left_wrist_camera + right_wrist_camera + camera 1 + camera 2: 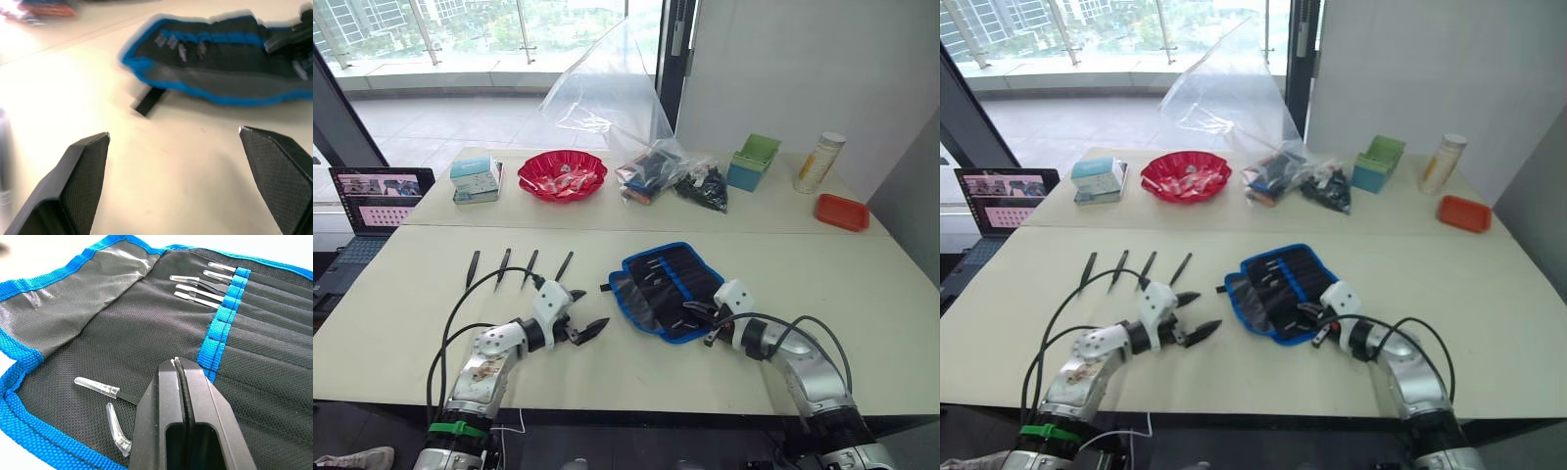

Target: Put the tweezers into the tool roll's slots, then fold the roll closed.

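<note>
I see the tool roll (666, 290) lying unrolled on the near table (862, 294), woven black fabric with blue edging, clear-capped tips poking from its slots (no readable markings). Four tweezers (518, 267) lie in a row on bare tabletop to its left, well apart from it. My right gripper (178, 363) rests over the roll, fingers pressed together on a thin black piece I cannot identify. My left gripper (579, 313) sits between tweezers and roll, fingers spread, nothing held.
</note>
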You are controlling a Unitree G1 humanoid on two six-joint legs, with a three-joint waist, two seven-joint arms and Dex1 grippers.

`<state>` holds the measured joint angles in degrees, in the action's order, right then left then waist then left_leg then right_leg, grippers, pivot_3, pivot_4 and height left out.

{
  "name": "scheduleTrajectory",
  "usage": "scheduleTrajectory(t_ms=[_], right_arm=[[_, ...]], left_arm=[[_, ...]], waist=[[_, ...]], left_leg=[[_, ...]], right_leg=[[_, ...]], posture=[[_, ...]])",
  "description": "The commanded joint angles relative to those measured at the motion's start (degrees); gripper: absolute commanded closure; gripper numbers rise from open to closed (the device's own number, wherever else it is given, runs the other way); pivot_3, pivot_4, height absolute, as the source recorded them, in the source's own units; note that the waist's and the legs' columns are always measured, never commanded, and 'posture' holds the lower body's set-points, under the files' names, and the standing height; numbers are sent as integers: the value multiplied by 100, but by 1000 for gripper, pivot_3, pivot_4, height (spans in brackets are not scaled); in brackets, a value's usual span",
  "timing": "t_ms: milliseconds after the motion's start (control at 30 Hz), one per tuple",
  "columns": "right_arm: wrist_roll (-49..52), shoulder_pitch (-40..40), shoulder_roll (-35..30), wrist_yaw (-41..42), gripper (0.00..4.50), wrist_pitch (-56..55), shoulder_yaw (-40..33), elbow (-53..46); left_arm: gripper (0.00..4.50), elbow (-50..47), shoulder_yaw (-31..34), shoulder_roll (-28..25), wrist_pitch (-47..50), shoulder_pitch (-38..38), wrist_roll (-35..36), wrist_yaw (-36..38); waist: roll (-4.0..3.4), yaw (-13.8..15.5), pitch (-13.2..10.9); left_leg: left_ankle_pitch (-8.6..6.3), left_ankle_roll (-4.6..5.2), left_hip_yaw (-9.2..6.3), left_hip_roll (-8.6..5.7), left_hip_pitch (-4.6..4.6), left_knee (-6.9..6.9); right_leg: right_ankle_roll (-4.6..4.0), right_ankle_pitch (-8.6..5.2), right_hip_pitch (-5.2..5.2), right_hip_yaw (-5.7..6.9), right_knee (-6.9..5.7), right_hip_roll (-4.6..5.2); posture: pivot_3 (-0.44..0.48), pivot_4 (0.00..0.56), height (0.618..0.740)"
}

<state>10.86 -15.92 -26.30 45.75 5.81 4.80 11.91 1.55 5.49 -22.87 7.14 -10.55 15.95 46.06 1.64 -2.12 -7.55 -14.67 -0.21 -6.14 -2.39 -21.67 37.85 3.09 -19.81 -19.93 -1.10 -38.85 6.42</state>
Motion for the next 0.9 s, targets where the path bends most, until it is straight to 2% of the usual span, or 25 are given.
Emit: scheduleTrajectory(t_ms=[33,300,467,600,900], right_arm=[[-181,205,-38,118,4500,162,172,457],[-136,169,-52,350,4500,91,132,488],[-118,149,-10,418,4500,74,101,490],[-118,203,19,460,4500,71,99,502],[-123,214,5,540,4500,47,98,537]], left_arm=[[33,-609,942,-242,20,450,583,-218],[33,-286,2751,-417,-395,1504,1074,-779],[33,37,3244,-330,-1061,1923,780,-1249],[33,194,3807,163,-1168,2471,1417,-1411],[33,31,3562,228,-1339,2894,1251,-1348]], waist=[[0,9,0],[-3,68,-1],[0,109,1],[1,101,2],[25,145,16]], left_leg=[[0,0,0,0,0,0],[-5,4,5,4,7,-10],[-14,-5,8,14,11,-12],[-26,-8,16,20,15,-15],[-38,-12,18,31,14,-19]], right_leg=[[0,0,0,0,3,-1],[-1,0,-14,-5,20,-1],[-8,4,-14,-6,43,-8],[-11,6,-12,-16,50,-8],[-18,10,-9,-22,83,-16]], posture=[[0,150,740],[0,150,740],[0,150,740],[0,150,740],[0,150,740]])
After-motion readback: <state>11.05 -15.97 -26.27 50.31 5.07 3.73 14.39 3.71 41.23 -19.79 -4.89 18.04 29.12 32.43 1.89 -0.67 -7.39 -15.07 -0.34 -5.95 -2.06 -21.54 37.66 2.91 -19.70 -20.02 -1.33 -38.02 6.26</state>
